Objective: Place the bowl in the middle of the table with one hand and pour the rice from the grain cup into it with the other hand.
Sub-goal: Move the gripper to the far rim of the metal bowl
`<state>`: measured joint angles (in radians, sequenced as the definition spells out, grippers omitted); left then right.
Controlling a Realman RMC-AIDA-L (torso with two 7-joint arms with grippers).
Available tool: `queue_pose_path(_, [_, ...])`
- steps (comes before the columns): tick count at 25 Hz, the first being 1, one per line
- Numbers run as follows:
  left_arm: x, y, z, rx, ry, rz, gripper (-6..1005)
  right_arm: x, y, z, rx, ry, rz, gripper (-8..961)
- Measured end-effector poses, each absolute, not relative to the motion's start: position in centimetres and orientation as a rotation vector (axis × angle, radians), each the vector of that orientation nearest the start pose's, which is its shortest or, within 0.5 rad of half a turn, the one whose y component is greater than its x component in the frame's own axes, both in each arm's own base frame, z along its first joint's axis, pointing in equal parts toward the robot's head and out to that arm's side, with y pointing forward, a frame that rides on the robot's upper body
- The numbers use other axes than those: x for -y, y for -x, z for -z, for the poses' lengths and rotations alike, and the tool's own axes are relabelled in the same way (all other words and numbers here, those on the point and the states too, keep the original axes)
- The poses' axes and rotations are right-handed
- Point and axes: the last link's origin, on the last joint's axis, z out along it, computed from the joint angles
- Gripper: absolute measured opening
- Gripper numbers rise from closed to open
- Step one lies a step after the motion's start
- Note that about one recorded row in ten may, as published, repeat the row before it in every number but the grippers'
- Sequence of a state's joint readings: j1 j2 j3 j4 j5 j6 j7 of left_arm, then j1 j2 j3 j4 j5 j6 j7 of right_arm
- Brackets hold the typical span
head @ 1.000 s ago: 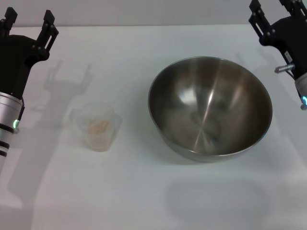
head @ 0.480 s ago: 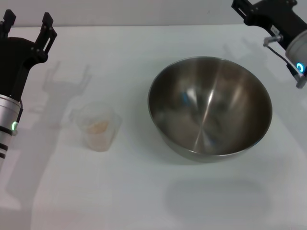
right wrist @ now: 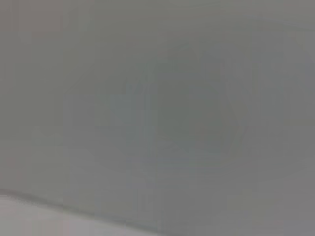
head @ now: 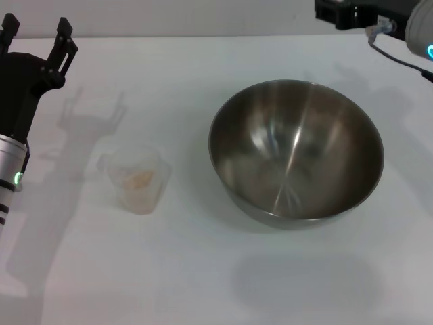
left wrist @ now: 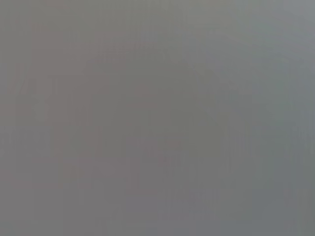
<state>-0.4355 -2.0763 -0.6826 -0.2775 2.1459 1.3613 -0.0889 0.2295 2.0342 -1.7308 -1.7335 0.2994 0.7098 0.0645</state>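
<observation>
The steel bowl (head: 295, 152) stands right of the middle of the white table (head: 203, 271), and no rice shows in it. The clear grain cup (head: 137, 177) stands upright to its left with a little pale rice (head: 140, 179) inside. My left gripper (head: 35, 32) is open and empty at the far left, beyond and to the left of the cup. My right gripper (head: 338, 10) is at the far right edge of the head view, beyond the bowl and away from it, mostly cut off. Both wrist views show only plain grey.
The shadow of my left gripper (head: 95, 112) falls on the table beyond the cup. Nothing else stands on the tabletop in view.
My right arm has swung up and away from the bowl's right side toward the far edge, turning as it went. My left gripper has barely moved. Bowl and cup have stayed put.
</observation>
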Motion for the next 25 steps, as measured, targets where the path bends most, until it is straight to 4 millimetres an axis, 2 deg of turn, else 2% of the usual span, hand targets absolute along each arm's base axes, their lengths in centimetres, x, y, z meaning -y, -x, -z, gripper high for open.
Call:
queue_pose_path(3, [-32.8, 28.0, 1.4, 0.381, 1.56, 0.929, 825, -35.3, -12.8, -5.7, -0.881, 2.105, -0.195, 648])
queue_pose_path(9, [-32.6, 28.3, 1.1, 0.379, 1.546, 0.924, 824, -34.8, -12.6, -7.7, -0.958, 2.195, -0.024, 646])
queue_pose_path(14, [-32.5, 28.3, 0.9, 0.37, 1.538, 0.933, 824, -35.3, -14.3, -8.4, -1.064, 2.232, 0.123, 644])
queue_pose_path(18, [-32.4, 28.3, 0.9, 0.368, 1.536, 0.935, 823, -35.9, -16.9, -7.3, -1.165, 2.256, 0.249, 642])
queue_pose_path(25, [-32.5, 28.1, 0.9, 0.366, 1.537, 0.939, 822, -36.5, -19.0, -6.4, -1.211, 2.264, 0.314, 639])
